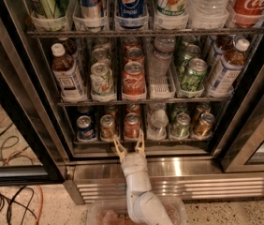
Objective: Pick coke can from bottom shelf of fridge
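I am seeing the gripper [129,146] sitting low in the centre of the frame, its two pale fingers [119,148] spreading apart in a released V with nothing between them. The white arm [136,184] is rising to it from the bottom edge. The fingertips are lying over the steel front lip of the bottom shelf [179,150], and just above them the coke can [132,124] is standing upright in its lane, lined up with the gap between the fingers. I cannot tell whether either tip is touching it. A gold-brown can [107,125] is standing just left of it, and a blue-and-silver can [85,128] further left. To the right, a clear bottle [156,121] and a green can [181,124] are filling the next lanes. The fridge [207,184] is taking up most of the frame, its ribbed steel base crossing the lower part, and cables [5,205] are trailing on the floor at lower left.
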`<state>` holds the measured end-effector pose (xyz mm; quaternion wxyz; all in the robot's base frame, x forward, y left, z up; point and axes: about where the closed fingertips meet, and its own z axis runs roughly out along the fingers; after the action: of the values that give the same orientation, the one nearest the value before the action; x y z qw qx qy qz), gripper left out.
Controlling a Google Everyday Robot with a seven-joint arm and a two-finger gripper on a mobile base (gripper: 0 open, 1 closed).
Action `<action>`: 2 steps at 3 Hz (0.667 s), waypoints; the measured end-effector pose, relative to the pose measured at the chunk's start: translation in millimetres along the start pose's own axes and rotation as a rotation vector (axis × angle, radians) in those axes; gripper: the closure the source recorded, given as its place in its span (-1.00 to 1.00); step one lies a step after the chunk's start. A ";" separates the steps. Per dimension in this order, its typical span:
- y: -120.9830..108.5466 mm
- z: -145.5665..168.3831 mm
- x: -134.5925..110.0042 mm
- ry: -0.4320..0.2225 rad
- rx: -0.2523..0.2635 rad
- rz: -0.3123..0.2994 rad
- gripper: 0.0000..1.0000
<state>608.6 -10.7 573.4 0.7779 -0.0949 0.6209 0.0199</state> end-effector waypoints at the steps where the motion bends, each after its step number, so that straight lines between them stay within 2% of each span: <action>1: -2.7 -0.4 0.1 0.000 0.000 0.000 -0.34; 2: -12.3 8.2 -2.7 -0.026 0.046 -0.023 -0.34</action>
<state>617.6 -21.1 579.3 0.7881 -0.0837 0.6098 -0.0019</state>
